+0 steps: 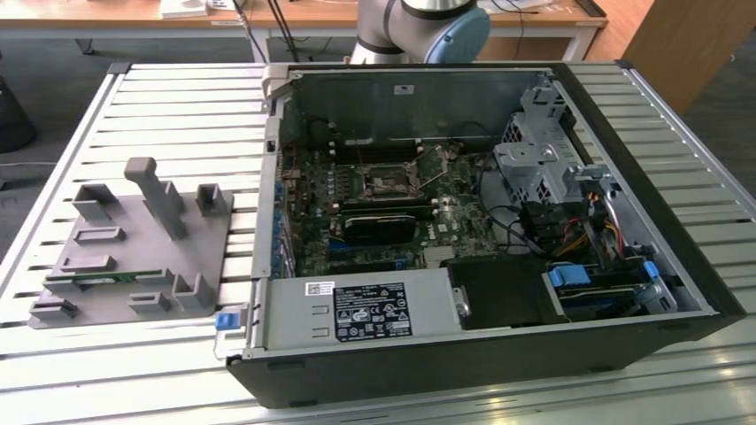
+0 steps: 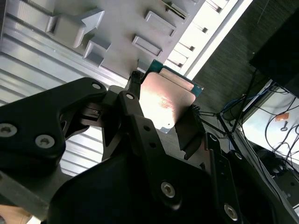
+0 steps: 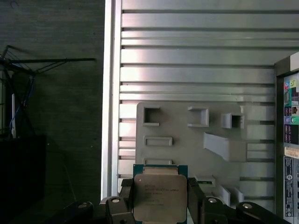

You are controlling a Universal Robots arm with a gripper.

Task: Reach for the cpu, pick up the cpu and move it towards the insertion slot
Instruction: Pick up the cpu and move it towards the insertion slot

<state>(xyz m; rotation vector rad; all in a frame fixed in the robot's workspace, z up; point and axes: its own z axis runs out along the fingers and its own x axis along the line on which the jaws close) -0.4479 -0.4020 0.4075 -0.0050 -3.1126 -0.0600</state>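
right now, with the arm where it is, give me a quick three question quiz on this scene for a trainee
1. True or false: the hand is shut on the cpu.
2. Multiple choice: in the first wrist view, what shows behind the held cpu? A) a grey parts holder B) a keyboard C) a sink
3. Fill in: in the exterior view, the insertion slot sits inside the open computer ____.
Key: 1 true; 2 A; 3 case.

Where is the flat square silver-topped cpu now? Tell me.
In both wrist views the cpu sits clamped in the black gripper, above the grey moulded holder plate on the slatted metal table.
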